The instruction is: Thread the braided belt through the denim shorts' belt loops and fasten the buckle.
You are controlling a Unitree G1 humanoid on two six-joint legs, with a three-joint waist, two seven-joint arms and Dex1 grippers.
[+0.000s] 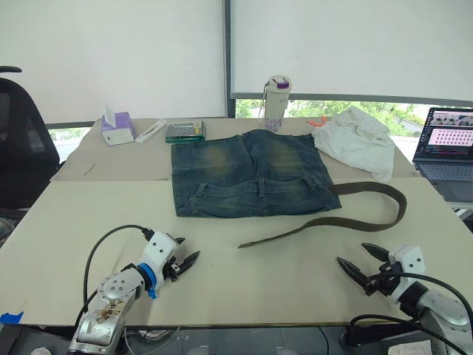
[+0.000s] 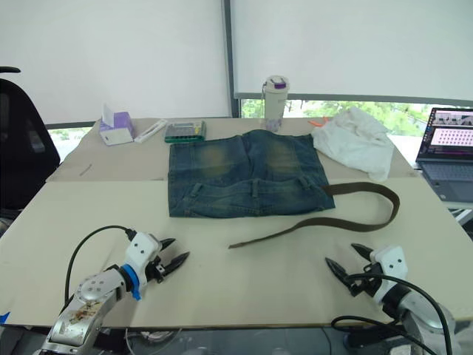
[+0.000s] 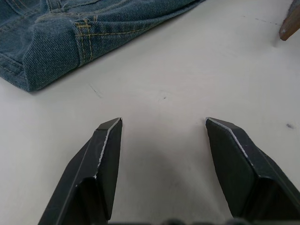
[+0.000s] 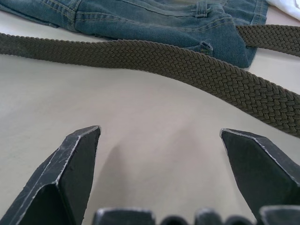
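The denim shorts (image 1: pixel 247 174) lie flat mid-table with the waistband toward me. Small belt loops (image 1: pixel 261 186) sit along that waistband. From the shorts' right waistband corner the braided belt (image 1: pixel 384 218) runs right, curves round, and comes back left to its tip (image 1: pixel 242 245) on the bare table. I cannot make out the buckle. My left gripper (image 1: pixel 191 248) is open near the table's front, below the shorts' left corner (image 3: pixel 51 61). Over at the front right my right gripper (image 1: pixel 351 253) is open too, just short of the belt (image 4: pixel 197 65). Neither touches anything.
A white cloth (image 1: pixel 355 140) lies right of the shorts, and a laptop (image 1: pixel 447 144) stands at the far right. Along the back are a bottle (image 1: pixel 277 102), a green box (image 1: pixel 185 132) and a tissue box (image 1: pixel 117 127). A black chair (image 1: pixel 22 140) is at the left.
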